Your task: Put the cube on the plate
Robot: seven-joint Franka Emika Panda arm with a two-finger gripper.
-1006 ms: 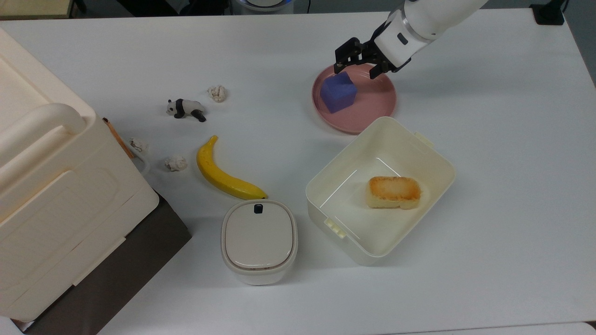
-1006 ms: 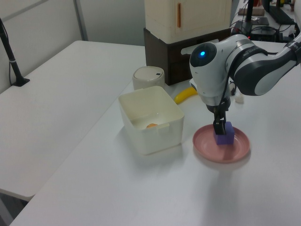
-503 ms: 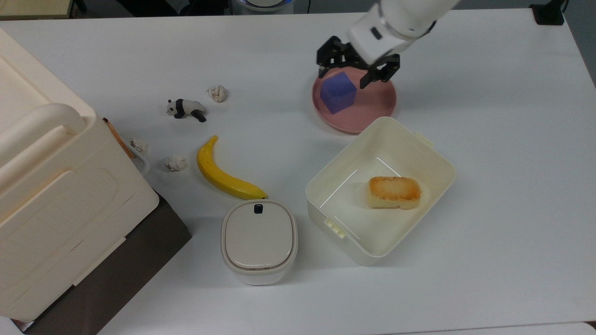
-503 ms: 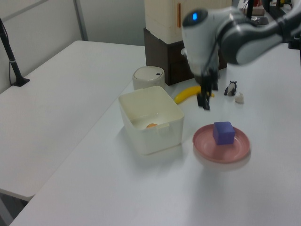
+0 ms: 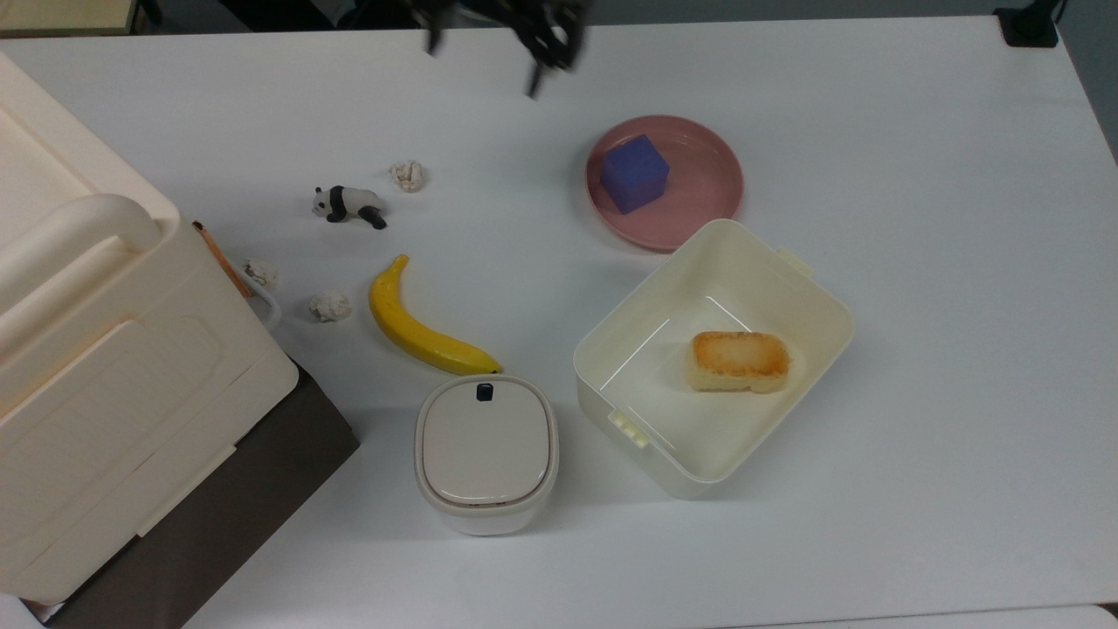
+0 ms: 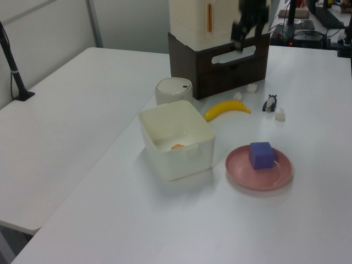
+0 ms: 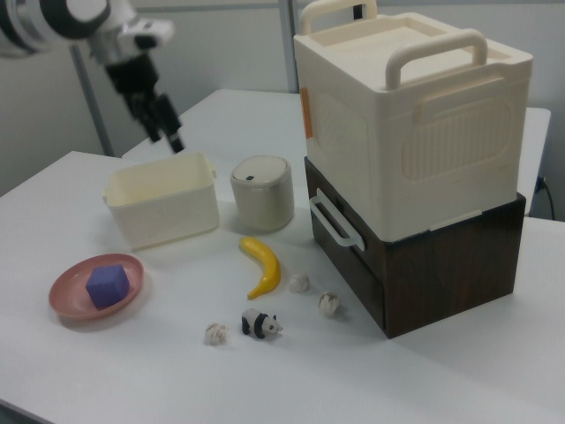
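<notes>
Cube [image 5: 635, 173] flat on plate [image 5: 699, 210] (corners skewed), end effector [image 7: 163, 124] aloft

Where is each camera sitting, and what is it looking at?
Top view: high overhead, looking straight down at the table; the gripper blurs along the top view's upper edge.
Left view: off one table end, raised, facing the brown drawer cabinet; the gripper hangs before it.
Right view: lower, from the opposite end, cabinet nearest; the arm reaches in at the right view's upper left.
All three share the blue cube on the pink plate.
</notes>
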